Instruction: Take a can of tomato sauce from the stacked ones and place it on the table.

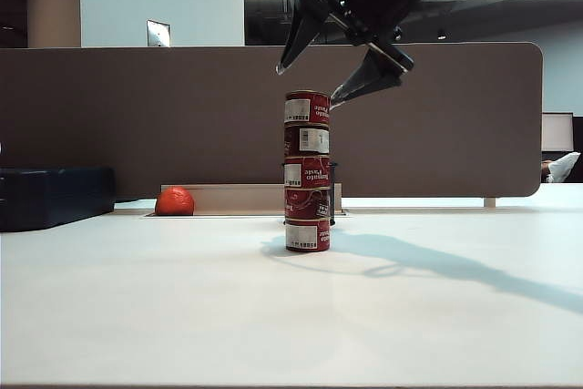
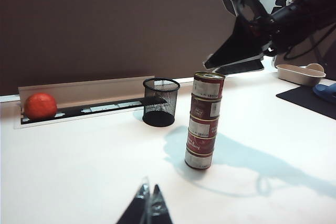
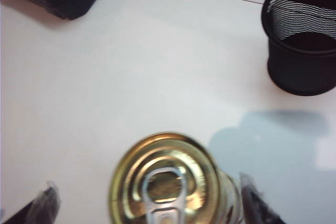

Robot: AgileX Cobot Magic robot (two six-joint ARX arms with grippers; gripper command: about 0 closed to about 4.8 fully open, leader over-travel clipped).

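Five dark-red cans stand in one column, the stacked ones [image 1: 307,170], upright on the white table [image 1: 182,307] toward its far edge, just in front of the cable slot that runs along the brown partition panel [image 1: 137,116]. The can of tomato sauce [image 1: 307,107] nearest the arm is the top one, and it sits on its four fellows.

One red-orange ball [image 1: 174,201] lies in the slot, well apart from the column toward the table's left side. One black mesh cup [image 2: 160,102] stands just behind the column. One dark box [image 1: 55,196] rests at the far left edge.

The right gripper [image 1: 306,85] hangs over the top can with its jaws spread wide. One fingertip is above and to the left of the can; the other is at its upper right rim, and contact cannot be told. The left gripper [image 2: 149,205] is held high above the table, well short of the column, its two tips pressed together with nothing between them.

The exterior view all but hides the mesh cup behind the cans; the left wrist view shows it whole, plus a beige tray [image 2: 300,73] on the right. Only the right wrist view looks down on the gold lid and pull tab of the top can [image 3: 168,182], with a fingertip at either side.
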